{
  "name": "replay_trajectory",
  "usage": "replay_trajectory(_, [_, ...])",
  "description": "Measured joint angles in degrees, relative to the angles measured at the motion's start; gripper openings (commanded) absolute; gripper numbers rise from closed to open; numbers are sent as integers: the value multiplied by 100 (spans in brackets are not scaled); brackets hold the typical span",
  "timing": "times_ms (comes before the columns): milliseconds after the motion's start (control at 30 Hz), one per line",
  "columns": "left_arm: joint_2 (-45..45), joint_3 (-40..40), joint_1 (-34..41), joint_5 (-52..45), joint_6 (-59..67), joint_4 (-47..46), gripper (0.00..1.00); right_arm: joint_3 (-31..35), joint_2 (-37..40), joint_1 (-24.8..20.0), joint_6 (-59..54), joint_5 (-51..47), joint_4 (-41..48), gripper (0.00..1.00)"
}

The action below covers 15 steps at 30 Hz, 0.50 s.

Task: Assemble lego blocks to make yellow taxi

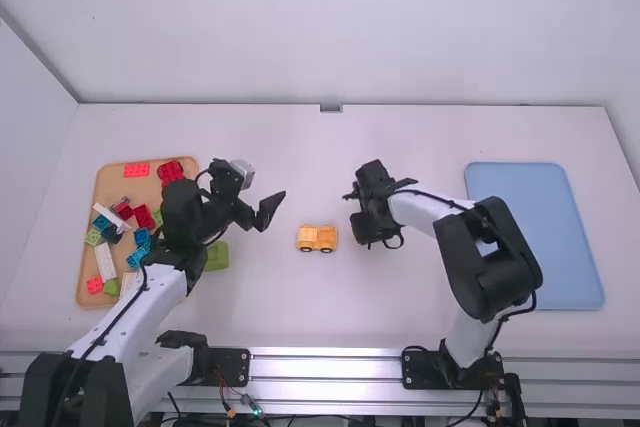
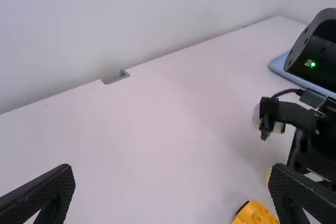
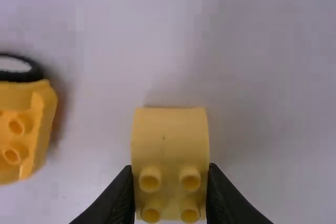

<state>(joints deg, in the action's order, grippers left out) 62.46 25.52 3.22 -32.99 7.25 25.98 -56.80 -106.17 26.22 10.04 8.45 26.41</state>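
In the high view my left gripper [image 1: 263,195] stands open above the table, left of the orange-yellow car base [image 1: 317,238] with dark wheels. Its fingers are spread wide in the left wrist view [image 2: 173,195], and the car base [image 2: 258,214] shows low at the right. My right gripper [image 1: 366,231] is right of the car base. Seen from the right wrist, the gripper [image 3: 170,190] is shut on a yellow block [image 3: 169,140] with a curved end and several studs. The studded car base [image 3: 23,135] lies apart from that block.
An orange-brown tray [image 1: 88,267] at the left holds loose red, blue, green and white bricks, partly behind the left arm. Beside it lies a green brick [image 1: 217,255]. A blue tray [image 1: 535,237] lies at the right, partly behind the right arm.
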Motion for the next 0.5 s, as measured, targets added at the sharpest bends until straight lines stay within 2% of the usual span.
replay_trajectory(233, [0, 0, -2, 0, -28, 0, 99, -35, 2, -168, 3018, 39, 468, 0])
replay_trajectory(300, [0, 0, 0, 0, -146, 2, 99, -35, 0, -201, 4411, 26, 675, 0])
replay_trajectory(333, [0, 0, 0, 0, -157, 2, 99, -35, 0, -203, 4614, 11, 699, 0])
replay_trajectory(433, [-2, 0, -2, -2, -234, 2, 99, -28, 0, -212, 6902, 28, 933, 1])
replay_trajectory(500, [0, 0, -2, 0, -245, 2, 99, -28, 0, -212, 7674, 39, 868, 1])
